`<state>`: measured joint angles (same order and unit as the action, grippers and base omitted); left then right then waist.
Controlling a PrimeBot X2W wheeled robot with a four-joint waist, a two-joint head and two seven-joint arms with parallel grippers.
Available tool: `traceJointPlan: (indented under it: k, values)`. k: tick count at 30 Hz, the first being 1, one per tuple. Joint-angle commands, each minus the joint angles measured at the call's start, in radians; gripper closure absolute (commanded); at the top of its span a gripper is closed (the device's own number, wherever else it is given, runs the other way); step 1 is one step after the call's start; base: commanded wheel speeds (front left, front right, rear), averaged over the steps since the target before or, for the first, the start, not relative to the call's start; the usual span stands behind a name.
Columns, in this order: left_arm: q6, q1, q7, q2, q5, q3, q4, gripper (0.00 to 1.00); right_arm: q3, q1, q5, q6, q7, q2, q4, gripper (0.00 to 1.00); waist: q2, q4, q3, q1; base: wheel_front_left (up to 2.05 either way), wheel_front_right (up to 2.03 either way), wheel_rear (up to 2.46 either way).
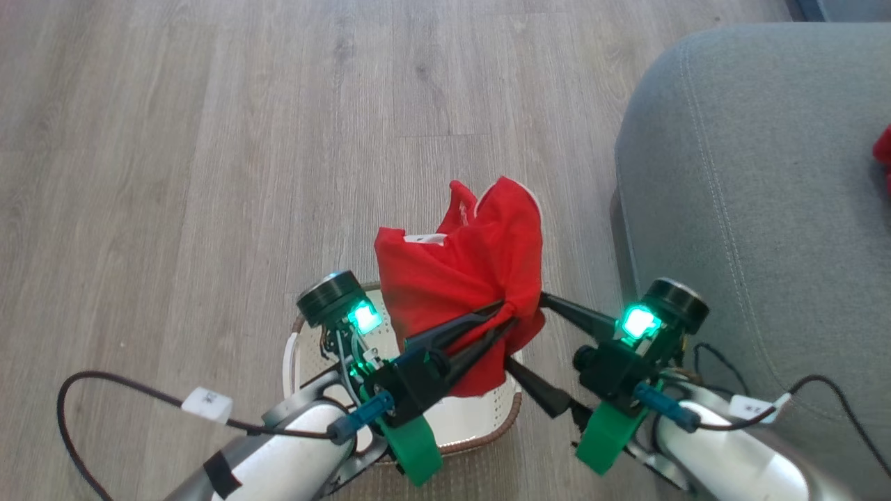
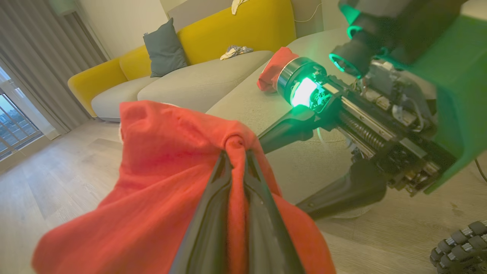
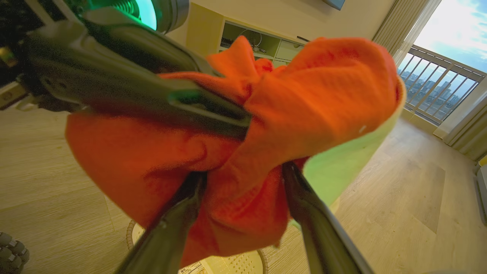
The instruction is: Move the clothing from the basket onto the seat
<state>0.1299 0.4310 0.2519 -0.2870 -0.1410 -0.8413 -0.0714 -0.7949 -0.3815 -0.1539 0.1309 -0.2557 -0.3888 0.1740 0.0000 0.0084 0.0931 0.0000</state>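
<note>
- The red garment (image 1: 459,278) hangs bunched in the air directly above the basket (image 1: 513,410). Its lower folds drop toward the basket's opening, and a white label and white trim show along its upper edge.
- In the right wrist view the same garment (image 3: 323,99) has a pale panel on the side turned away from the camera.
- The left end effector (image 1: 511,311) is clenched on a gathered knot of this garment, with both dark fingers pressed together on the cloth. The left wrist view shows fabric squeezed up between the fingertips of that end effector (image 2: 236,154).
- The right end effector (image 1: 523,328) is released, with its fingers spread wide. One finger stands on each side of the garment's hanging lower fold, which drops between them in its own view (image 3: 243,173).
- The basket stands on the wooden floor (image 1: 209,139), near the side of the seat (image 1: 752,223) but apart from it.
- A second red garment (image 1: 884,156) lies crumpled on top of the seat, well in from its rounded corner. It also shows in the left wrist view (image 2: 271,70).
</note>
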Motion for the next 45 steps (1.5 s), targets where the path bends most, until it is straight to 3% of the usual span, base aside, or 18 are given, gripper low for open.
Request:
traceJointPlan:
  k: [1, 2, 3, 4, 5, 11, 18, 19, 20, 21, 45]
  values:
    - [0.001, 0.06, 0.01, -0.008, -0.012, 0.033, 0.033, 1.0, -0.015, -0.027, -0.009, 0.0, -0.006, 0.015, -0.021, 0.0, 0.0, 0.002, -0.001, 0.0, 0.0, 0.0, 0.0]
    - [0.001, 0.06, 0.01, -0.007, -0.015, 0.032, 0.032, 1.0, -0.02, -0.029, -0.01, 0.0, -0.006, 0.018, -0.018, 0.0, 0.0, 0.002, 0.0, 0.0, 0.0, 0.0, 0.0]
    - [0.001, 0.06, 0.01, -0.006, -0.019, 0.031, 0.032, 1.0, -0.029, -0.03, -0.014, 0.0, -0.006, 0.02, -0.013, 0.31, 0.0, 0.003, 0.0, 0.0, 0.0, 0.0, 0.0]
    - [0.001, 0.059, 0.01, -0.005, -0.022, 0.031, 0.031, 1.0, -0.035, -0.031, -0.019, 0.0, -0.006, 0.022, -0.007, 0.7, 0.0, 0.005, 0.0, 0.0, 0.0, 0.0, 0.0]
    - [0.001, 0.059, 0.01, -0.004, -0.024, 0.03, 0.03, 1.0, -0.038, -0.032, -0.024, 0.0, -0.006, 0.025, -0.002, 1.0, 0.0, 0.006, 0.0, 0.0, 0.0, 0.0, 0.0]
    - [0.001, 0.057, 0.01, -0.001, -0.029, 0.03, 0.027, 1.0, -0.022, -0.028, -0.046, 0.0, -0.006, 0.044, 0.013, 1.0, 0.0, 0.01, 0.0, 0.0, 0.0, 0.0, 0.0]
    - [0.001, 0.046, 0.01, 0.008, -0.038, 0.038, 0.024, 1.0, 0.066, 0.008, -0.043, 0.0, -0.006, 0.088, 0.002, 1.0, 0.0, 0.012, -0.003, 0.0, 0.0, 0.0, 0.0]
    - [0.001, 0.045, 0.01, 0.01, -0.039, 0.039, 0.025, 0.95, 0.08, 0.015, -0.039, 0.0, -0.006, 0.094, -0.003, 1.0, 0.0, 0.012, -0.004, 0.0, 0.0, 0.0, 0.0]
    - [0.001, 0.044, 0.01, 0.013, -0.037, 0.045, 0.029, 0.57, 0.094, 0.022, -0.036, 0.0, -0.006, 0.101, -0.008, 1.0, 0.0, 0.011, -0.004, 0.0, 0.0, 0.0, 0.0]
    - [0.001, 0.041, 0.01, 0.017, -0.035, 0.052, 0.033, 0.0, 0.11, 0.029, -0.034, 0.0, -0.006, 0.108, -0.016, 1.0, 0.0, 0.01, -0.005, 0.0, 0.0, 0.0, 0.0]
    - [0.001, -0.095, 0.01, 0.051, -0.011, 0.179, 0.0, 0.0, 0.683, 0.251, 0.002, 0.0, -0.006, 0.235, -0.24, 1.0, 0.0, -0.018, -0.018, 0.0, 0.0, 0.0, 0.0]
